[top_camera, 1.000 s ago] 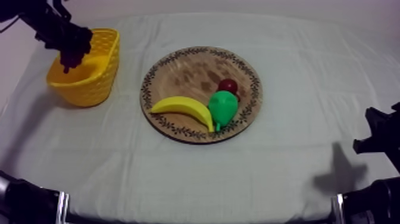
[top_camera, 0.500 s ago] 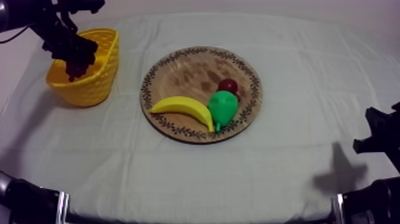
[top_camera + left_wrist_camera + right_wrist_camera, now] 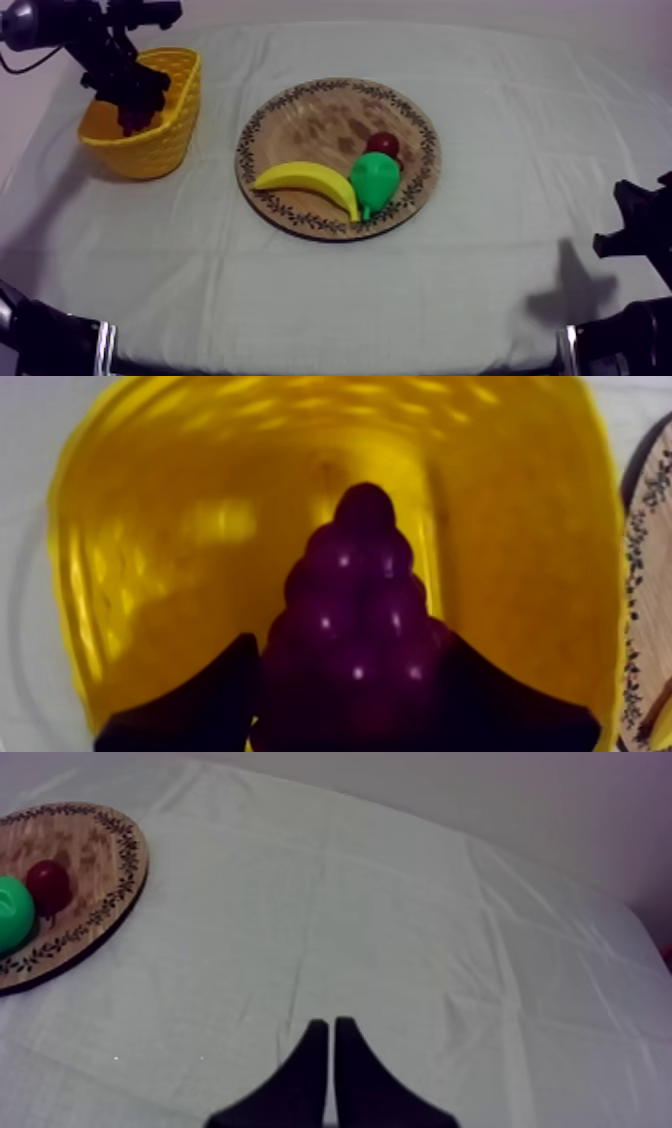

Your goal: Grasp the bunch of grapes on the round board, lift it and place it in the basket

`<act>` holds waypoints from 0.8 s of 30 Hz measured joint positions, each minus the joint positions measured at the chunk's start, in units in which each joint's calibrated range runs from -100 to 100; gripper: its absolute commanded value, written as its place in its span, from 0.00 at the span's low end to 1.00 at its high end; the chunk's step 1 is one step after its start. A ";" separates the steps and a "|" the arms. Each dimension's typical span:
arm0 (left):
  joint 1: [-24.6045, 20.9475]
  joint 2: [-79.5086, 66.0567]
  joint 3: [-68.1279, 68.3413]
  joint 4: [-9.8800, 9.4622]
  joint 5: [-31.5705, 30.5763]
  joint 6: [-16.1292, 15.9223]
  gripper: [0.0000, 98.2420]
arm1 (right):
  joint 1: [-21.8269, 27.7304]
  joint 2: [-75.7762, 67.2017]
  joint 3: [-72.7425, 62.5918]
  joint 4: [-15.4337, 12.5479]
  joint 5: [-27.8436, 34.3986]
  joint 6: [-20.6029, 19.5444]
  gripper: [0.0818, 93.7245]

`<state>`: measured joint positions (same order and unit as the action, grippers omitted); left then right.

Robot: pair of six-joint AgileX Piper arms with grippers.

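The dark purple bunch of grapes point(image 3: 355, 626) hangs inside the mouth of the yellow basket point(image 3: 200, 526), and my left gripper point(image 3: 350, 701) is shut on it. From above, the left gripper point(image 3: 135, 110) reaches down into the yellow basket point(image 3: 150, 145) at the far left, with the bunch of grapes point(image 3: 137, 118) dark between its fingers. The round wooden board point(image 3: 310, 115) lies mid-table. My right gripper point(image 3: 331, 1052) is shut on nothing, low over bare cloth at the right.
On the board lie a banana point(image 3: 310, 183), a green pear point(image 3: 375, 180) and a small red fruit point(image 3: 383, 143). The right wrist view catches the board's edge point(image 3: 100, 902) with the pear point(image 3: 12, 912) and red fruit point(image 3: 48, 884). Open cloth surrounds the board.
My left gripper has carried the grapes a little to the right and lower, from over the basket's far rim down into its opening. The right arm has not moved.
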<state>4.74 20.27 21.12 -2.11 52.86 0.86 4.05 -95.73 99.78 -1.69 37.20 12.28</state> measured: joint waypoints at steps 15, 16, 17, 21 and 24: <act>0.06 0.56 0.43 0.06 -2.80 1.20 0.78 | 0.00 0.00 0.00 0.00 0.00 0.00 0.00; 0.12 0.39 0.67 0.06 -3.10 1.28 0.81 | 0.00 0.00 0.00 0.00 0.00 0.00 0.00; 0.12 0.10 0.97 0.12 -3.61 1.41 0.83 | 0.00 0.00 0.00 0.00 0.00 0.00 0.00; 0.30 -0.73 1.67 0.13 -4.91 1.93 0.86 | 0.00 0.00 0.00 0.00 0.00 0.00 0.00; 0.34 -1.56 2.35 0.26 -5.75 2.29 0.83 | 0.00 0.00 0.00 0.00 0.00 0.00 0.00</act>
<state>5.08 18.70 23.46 -1.85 47.11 3.15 4.05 -95.73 99.78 -1.69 37.20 12.28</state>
